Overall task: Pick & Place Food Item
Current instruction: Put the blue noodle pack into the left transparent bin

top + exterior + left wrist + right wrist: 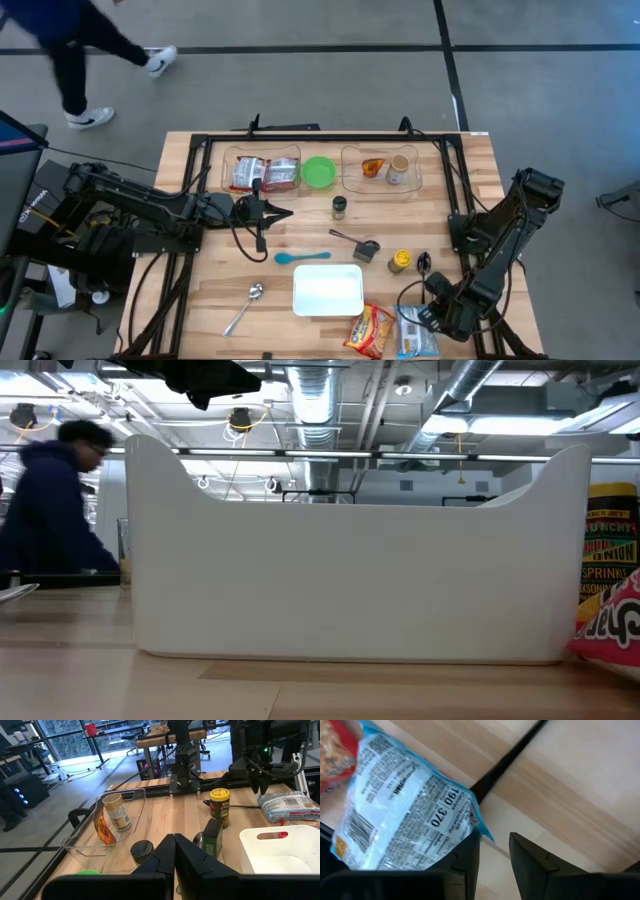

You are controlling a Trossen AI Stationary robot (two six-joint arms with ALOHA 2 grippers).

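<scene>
1. The right gripper hovers low over the near right corner of the table. Its fingers stand slightly apart, holding nothing, one beside the corner of a blue and white food packet.
2. That packet lies flat beside a red snack bag, near a white tub.
3. This looks like the reach for the packet; next the fingers must straddle its edge and close.
4. The left gripper waits shut and empty at mid-table.
5. Only the right wrist view shows the finger gap; from table height the tub hides nearly everything.
</scene>
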